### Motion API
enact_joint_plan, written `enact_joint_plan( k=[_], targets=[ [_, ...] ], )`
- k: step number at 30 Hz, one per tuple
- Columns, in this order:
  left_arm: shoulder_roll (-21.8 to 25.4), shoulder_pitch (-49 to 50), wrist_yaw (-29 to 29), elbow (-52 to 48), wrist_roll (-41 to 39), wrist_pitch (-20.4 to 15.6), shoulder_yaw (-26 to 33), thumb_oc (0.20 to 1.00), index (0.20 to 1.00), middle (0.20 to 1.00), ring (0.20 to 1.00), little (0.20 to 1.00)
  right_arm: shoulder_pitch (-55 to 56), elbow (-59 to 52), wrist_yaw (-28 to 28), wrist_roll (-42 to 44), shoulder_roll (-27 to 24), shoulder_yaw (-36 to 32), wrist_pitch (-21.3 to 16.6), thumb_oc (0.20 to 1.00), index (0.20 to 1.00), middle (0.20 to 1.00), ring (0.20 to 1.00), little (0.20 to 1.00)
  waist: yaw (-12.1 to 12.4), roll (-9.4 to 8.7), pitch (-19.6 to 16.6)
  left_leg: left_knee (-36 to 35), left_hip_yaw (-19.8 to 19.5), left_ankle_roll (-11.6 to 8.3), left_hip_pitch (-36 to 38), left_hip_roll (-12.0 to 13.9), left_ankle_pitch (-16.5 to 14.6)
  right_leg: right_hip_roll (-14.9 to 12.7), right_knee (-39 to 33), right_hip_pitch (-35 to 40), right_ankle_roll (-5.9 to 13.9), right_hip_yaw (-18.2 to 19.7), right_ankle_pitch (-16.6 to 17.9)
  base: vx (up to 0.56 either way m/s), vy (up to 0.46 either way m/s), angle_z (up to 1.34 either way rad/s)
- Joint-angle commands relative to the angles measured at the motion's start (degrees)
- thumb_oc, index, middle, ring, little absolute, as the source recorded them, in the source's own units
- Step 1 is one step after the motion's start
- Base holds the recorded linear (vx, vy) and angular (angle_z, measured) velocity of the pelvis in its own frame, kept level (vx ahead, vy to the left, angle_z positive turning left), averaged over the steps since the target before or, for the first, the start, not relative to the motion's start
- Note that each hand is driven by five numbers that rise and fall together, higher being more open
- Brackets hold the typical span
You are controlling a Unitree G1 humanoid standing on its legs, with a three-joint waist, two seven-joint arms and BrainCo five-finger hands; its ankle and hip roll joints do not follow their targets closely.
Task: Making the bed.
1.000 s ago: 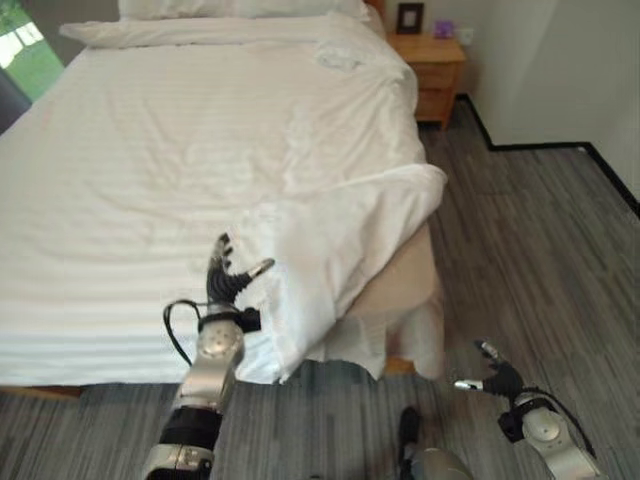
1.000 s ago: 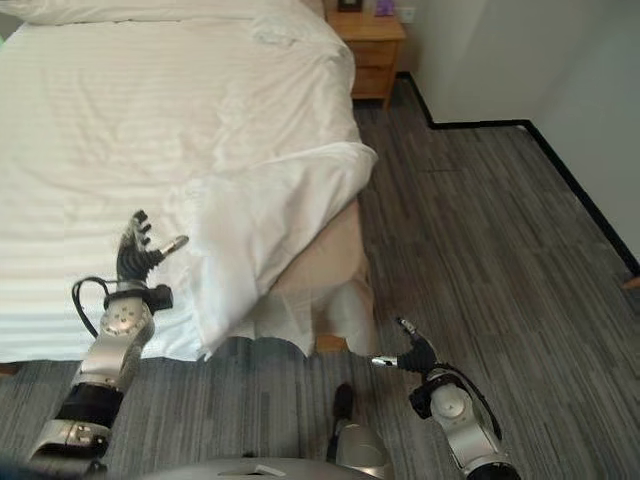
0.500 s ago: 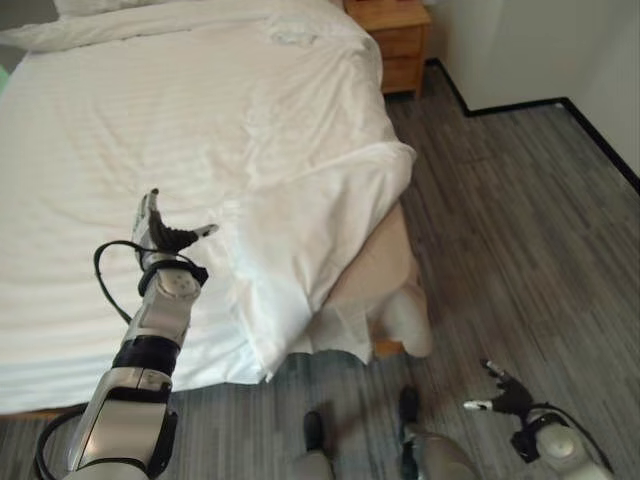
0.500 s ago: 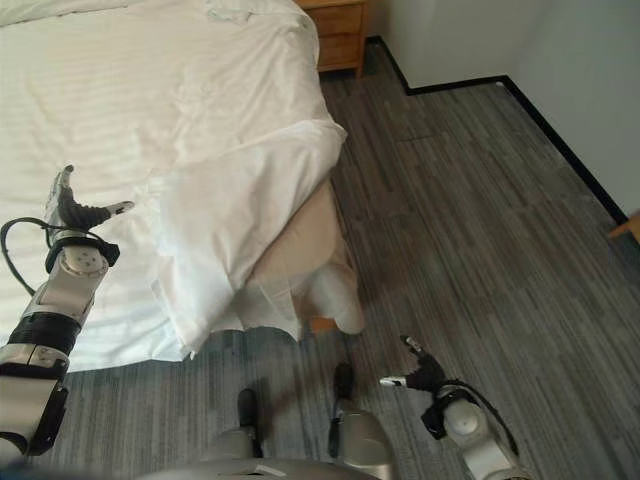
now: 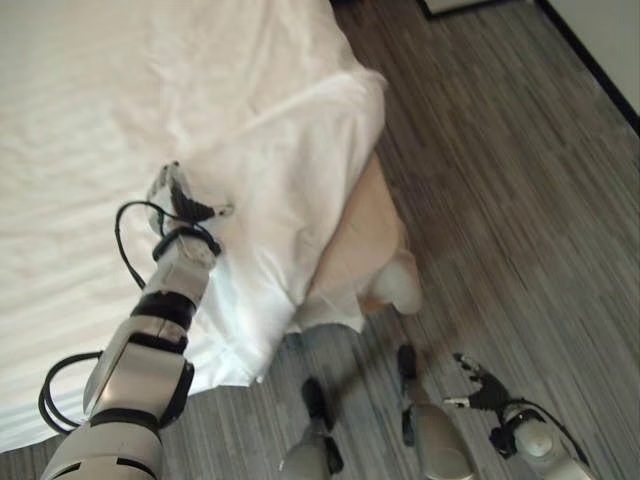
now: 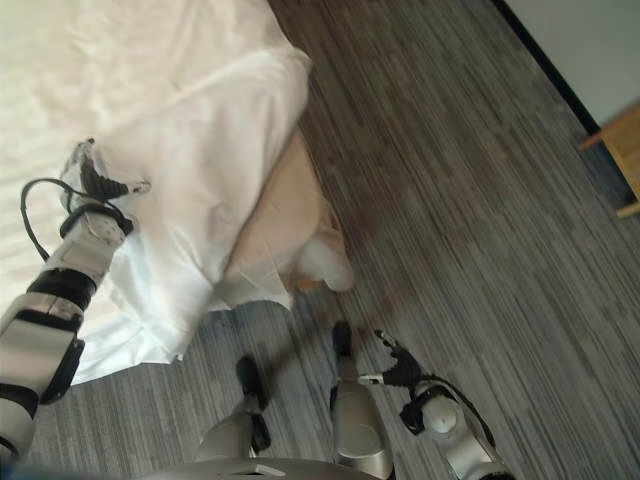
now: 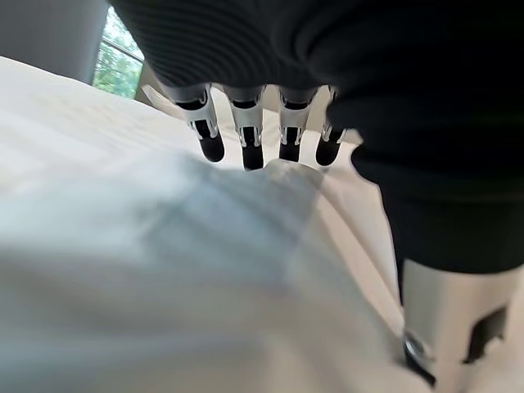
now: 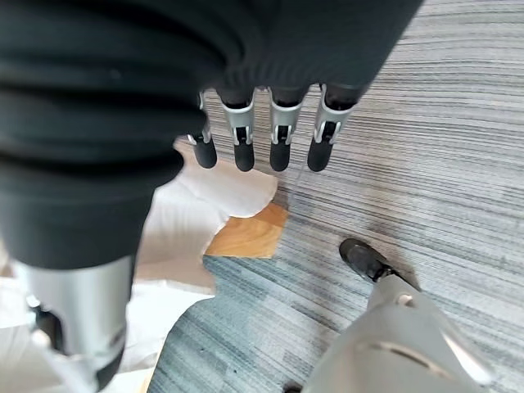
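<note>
A white duvet covers the bed. Its corner is folded and droops over the foot corner, leaving the beige mattress side bare. My left hand is open and hovers at the folded flap's left edge; in the left wrist view its straight fingers hang just above the white cloth. Low over the floor, to the right of the bed corner, my right hand is open, its fingers spread and holding nothing.
Grey plank floor runs along the bed's right side. A bunch of white sheet hangs at the bed corner above a wooden bed leg. A black skirting board and a wooden furniture corner lie far right.
The camera has tilted down and closer, so the nightstand has left the view. My left arm has reached farther onto the duvet beside the fold. The right hand stays low over the floor.
</note>
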Motion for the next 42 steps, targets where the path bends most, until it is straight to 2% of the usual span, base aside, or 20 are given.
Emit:
enact_joint_plan(
  k=[1, 3, 5, 8, 10, 12, 13, 14, 18, 21, 22, 24, 25, 27, 28, 30, 32, 34, 37, 42],
  targets=[
    [0.99, -4.53, -0.28, 4.01, 3.18, -0.20, -0.62, 0.200, 0.200, 0.200, 0.200, 0.200, -1.23, 0.32, -1.25, 1.95, -0.63, -0.51, -2.27, 1.000, 1.000, 1.000, 1.000, 1.000, 0.04, -0.85, -0.92, 0.41, -4.20, -3.78, 1.29, 3.76, -0.70, -4.85, 0.69, 1.74, 6.47, 0.86, -6.11, -0.05, 0.008, -0.07],
    [-3.11, -4.05, -2.46, 10.14, 4.57, 1.90, -1.11, 0.200, 0.200, 0.200, 0.200, 0.200, -2.70, 1.57, -1.52, 2.70, 0.53, 0.64, -2.30, 1.000, 1.000, 1.000, 1.000, 1.000, -0.41, -1.38, -0.86, 0.41, -4.20, -3.79, -0.05, 3.98, -0.01, -4.67, 0.69, 0.38, 6.36, 1.00, -5.72, -0.01, -0.007, -0.02],
    [-8.58, -0.81, -2.09, 11.54, 1.56, 1.50, 1.87, 0.200, 0.200, 0.200, 0.200, 0.200, -1.53, 2.02, -1.92, 1.80, 1.96, 2.44, -2.73, 1.000, 1.000, 1.000, 1.000, 1.000, -0.20, -1.40, -0.70, 0.41, -4.19, -3.81, 0.73, 4.00, -0.07, -4.71, 0.69, 1.24, 6.21, 1.02, -6.18, 0.04, -0.009, 0.02],
    [-12.55, 1.93, -1.44, 8.86, -1.92, 0.09, 3.32, 0.200, 0.200, 0.200, 0.200, 0.200, -0.54, 1.56, -1.75, 1.86, 2.07, 2.86, -2.75, 1.000, 1.000, 1.000, 1.000, 1.000, 0.34, -1.06, -0.44, 0.41, -4.47, -3.73, 2.11, 3.90, -0.29, -4.69, 0.69, 2.78, 5.89, 0.81, -6.82, 0.03, -0.015, 0.00],
    [-15.70, 4.61, -1.22, 5.12, -2.95, -1.07, 2.93, 0.200, 0.200, 0.200, 0.200, 0.200, 0.32, 1.81, -1.64, 1.48, 2.01, 3.04, -2.57, 1.000, 1.000, 1.000, 1.000, 1.000, 0.80, -0.60, -0.59, 0.41, -4.61, -3.60, 3.62, 3.75, -0.59, -4.74, 0.69, 4.54, 5.56, 0.68, -7.50, 0.04, -0.019, 0.01],
    [-18.78, 9.09, -1.25, -3.39, -5.35, -3.53, 2.95, 0.200, 0.200, 0.200, 0.200, 0.200, 1.40, 2.24, -1.56, 0.32, 2.19, 3.09, -2.33, 1.000, 1.000, 1.000, 1.000, 1.000, 1.34, 0.02, -0.95, 0.41, -4.91, -3.50, 5.39, 3.58, -1.07, -4.90, 0.69, 6.72, 5.39, 0.15, -8.22, 0.10, -0.035, 0.11],
    [-22.03, 14.08, -1.95, -15.28, -7.95, -5.84, 1.96, 0.200, 0.200, 0.200, 0.200, 0.200, 2.63, 3.41, -1.78, -1.67, 2.42, 3.30, -1.70, 1.000, 1.000, 1.000, 1.000, 1.000, 2.06, 0.90, -1.41, 0.41, -5.58, -3.24, 7.80, 3.20, -1.80, -5.17, 0.69, 9.84, 5.23, -0.66, -9.19, 0.08, -0.020, 0.22],
    [-21.99, 14.19, -1.94, -15.45, -7.94, -5.75, 1.95, 0.200, 0.200, 0.200, 0.200, 0.200, 2.65, 3.42, -1.79, -1.69, 2.44, 3.32, -1.72, 1.000, 1.000, 1.000, 1.000, 1.000, 2.03, 0.86, -1.46, 0.41, -5.62, -3.23, 7.64, 3.18, -1.57, -5.19, 0.69, 9.70, 5.19, -0.66, -8.99, 0.10, -0.010, 0.26],
    [-26.58, 21.31, -6.85, -29.88, -7.94, -7.42, -4.12, 0.200, 0.200, 0.200, 0.200, 0.200, 2.79, 6.59, -2.33, -4.14, 3.59, 3.45, 0.00, 1.000, 1.000, 1.000, 1.000, 1.000, 2.83, 1.91, -2.85, 0.41, -6.30, -2.71, 10.87, 2.53, -2.45, -5.85, 0.69, 13.81, 5.03, -1.97, -10.05, 0.05, -0.003, 0.29],
    [-30.40, 24.12, -12.63, -35.46, -6.36, -7.73, -13.92, 0.200, 0.200, 0.200, 0.200, 0.200, 1.87, 10.54, -3.48, -3.38, 5.19, 3.47, 1.04, 1.000, 1.000, 1.000, 1.000, 1.000, 2.65, 1.96, -3.88, 0.41, -6.69, -1.98, 13.06, 1.95, -3.38, -6.01, 0.69, 16.06, 4.98, -1.95, -10.52, 0.01, 0.001, 0.04],
    [-30.41, 24.17, -12.62, -35.45, -6.35, -7.75, -14.02, 0.200, 0.200, 0.200, 0.200, 0.200, 1.91, 10.62, -3.53, -3.40, 5.27, 3.44, 1.00, 1.000, 1.000, 1.000, 1.000, 1.000, 2.73, 1.90, -3.82, 0.41, -6.66, -1.97, 13.20, 1.94, -3.42, -6.02, 0.69, 16.18, 5.00, -1.94, -10.55, 0.00, 0.000, 0.00],
    [-32.80, 24.48, -14.68, -34.26, -6.37, -7.72, -18.17, 0.200, 0.200, 0.200, 0.200, 0.200, 1.40, 12.76, -4.54, -3.88, 5.95, 3.69, 1.48, 1.000, 1.000, 1.000, 1.000, 1.000, 2.25, 1.70, -4.08, 0.41, -6.35, -1.67, 14.34, 1.77, -3.90, -6.01, 0.69, 16.92, 5.05, -1.47, -10.57, 0.00, 0.008, -0.03],
    [-35.19, 24.54, -17.39, -33.73, -6.58, -8.20, -22.96, 0.200, 0.200, 0.200, 0.200, 0.200, 1.35, 14.47, -4.90, -3.45, 6.53, 3.58, 1.78, 1.000, 1.000, 1.000, 1.000, 1.000, 1.30, 1.58, -4.13, 0.41, -5.85, -1.30, 15.35, 1.59, -4.43, -5.92, 0.69, 17.43, 5.03, -0.84, -10.67, 0.00, 0.015, -0.06],
    [-36.65, 24.33, -18.69, -32.65, -6.57, -8.52, -25.04, 0.200, 0.200, 0.200, 0.200, 0.200, 1.51, 15.55, -5.08, -2.98, 6.83, 3.18, 1.66, 1.000, 1.000, 1.000, 1.000, 1.000, 0.96, 1.44, -4.01, 0.41, -5.56, -1.10, 15.97, 1.45, -4.71, -5.88, 0.69, 17.75, 5.06, -0.21, -10.76, -0.01, 0.015, -0.08],
    [-36.68, 24.32, -18.68, -32.62, -6.56, -8.54, -25.05, 0.341, 0.341, 0.341, 0.341, 0.341, 1.51, 15.56, -5.08, -2.99, 6.83, 3.16, 1.65, 1.000, 1.000, 1.000, 1.000, 1.000, 1.01, 1.43, -3.98, 0.41, -5.52, -1.10, 16.02, 1.45, -4.73, -5.88, 0.69, 17.78, 5.06, -0.17, -10.76, -0.01, 0.022, -0.16],
    [-39.93, 24.06, -21.16, -30.38, -8.01, -9.17, -28.59, 1.000, 1.000, 1.000, 1.000, 1.000, 1.66, 18.26, -5.66, -2.66, 7.13, 2.77, 1.51, 1.000, 1.000, 1.000, 1.000, 1.000, -0.29, 1.44, -3.95, 0.41, -4.68, -0.75, 17.10, 1.09, -5.32, -5.94, 0.69, 17.78, 5.10, 1.10, -10.66, -0.01, 0.040, -0.24],
    [-40.92, 24.69, -29.85, -31.68, -13.38, -11.02, -35.02, 1.000, 1.000, 1.000, 1.000, 1.000, 0.83, 26.74, -8.45, -3.00, 6.93, -0.73, 2.34, 1.000, 1.000, 1.000, 1.000, 1.000, -2.95, 2.30, -3.59, 0.41, -2.90, -0.04, 18.67, 0.51, -6.36, -6.06, 0.69, 17.13, 5.43, 3.81, -10.18, -0.03, 0.084, -0.33],
    [-39.05, 25.14, -32.89, -34.72, -14.81, -11.50, -37.09, 1.000, 1.000, 1.000, 1.000, 1.000, 0.87, 28.07, -9.72, -2.87, 6.02, -3.50, 2.22, 1.000, 1.000, 1.000, 1.000, 1.000, -3.38, 2.65, -3.44, 0.41, -1.83, 0.38, 19.82, 0.14, -7.14, -5.99, 0.69, 16.94, 5.63, 5.31, -10.06, 0.02, 0.064, -0.53],
    [-38.75, 25.26, -35.62, -34.73, -15.83, -11.74, -39.10, 1.000, 1.000, 1.000, 1.000, 1.000, 1.85, 29.85, -10.60, -0.86, 4.77, -8.19, 1.68, 1.000, 1.000, 1.000, 1.000, 1.000, -4.67, 3.13, -3.53, 0.52, -0.49, 0.65, 20.90, -0.19, -7.58, -6.07, 0.69, 16.74, 5.83, 7.00, -9.73, 0.04, 0.044, -0.40],
    [-37.30, 25.09, -35.07, -38.79, -22.45, -12.63, -38.12, 1.000, 1.000, 1.000, 1.000, 1.000, 3.86, 30.33, -11.72, -0.39, 2.07, -13.01, 1.95, 1.000, 1.000, 1.000, 1.000, 1.000, -5.66, 3.70, -3.67, 0.57, -0.65, 0.85, 21.53, -0.67, -7.75, -6.58, 0.69, 17.46, 5.99, 7.02, -9.78, 0.00, 0.013, -0.14]
  ],
)
